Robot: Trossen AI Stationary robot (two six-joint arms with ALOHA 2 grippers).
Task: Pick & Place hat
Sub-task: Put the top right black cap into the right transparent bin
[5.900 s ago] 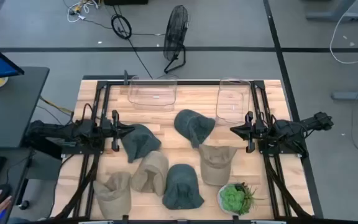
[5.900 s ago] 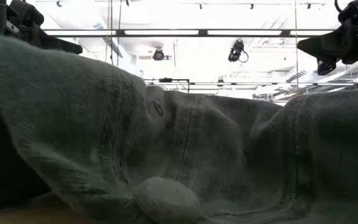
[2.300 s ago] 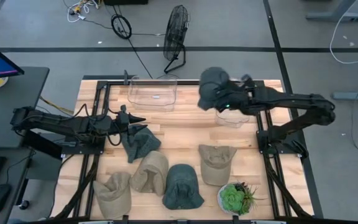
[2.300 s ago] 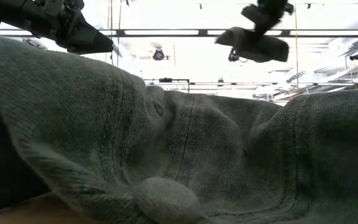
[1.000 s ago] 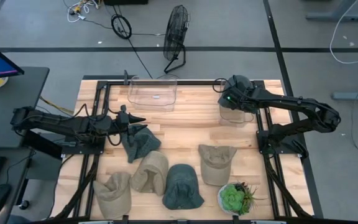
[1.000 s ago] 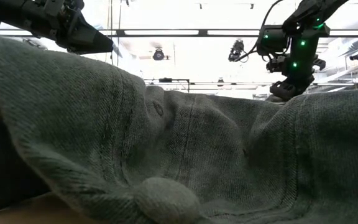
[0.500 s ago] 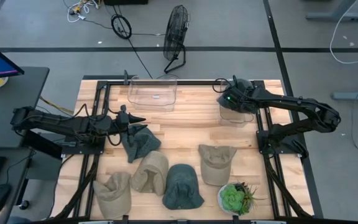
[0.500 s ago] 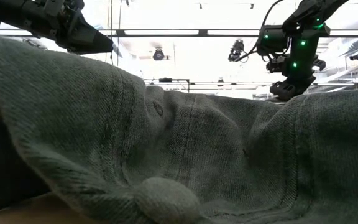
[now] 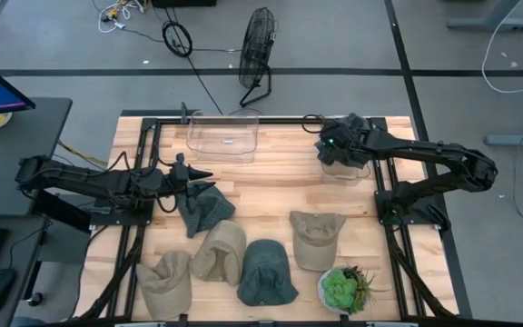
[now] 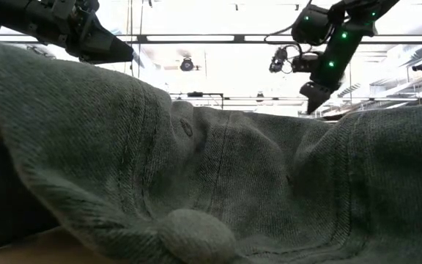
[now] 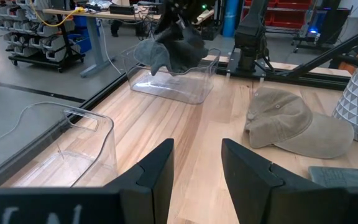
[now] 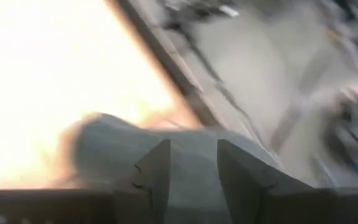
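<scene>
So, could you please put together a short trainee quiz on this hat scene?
1. True or false: the left bin holds a hat.
2. The right claw is above: A) the plant, B) the right bin, C) the fan.
3. What colour is the hat beside the left claw: grey or tan?

Key: 1 false; 2 B; 3 grey.

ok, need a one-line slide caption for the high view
Right gripper over the right bin with a dark hat; left gripper open beside another dark hat; four hats and a plant in front.
</scene>
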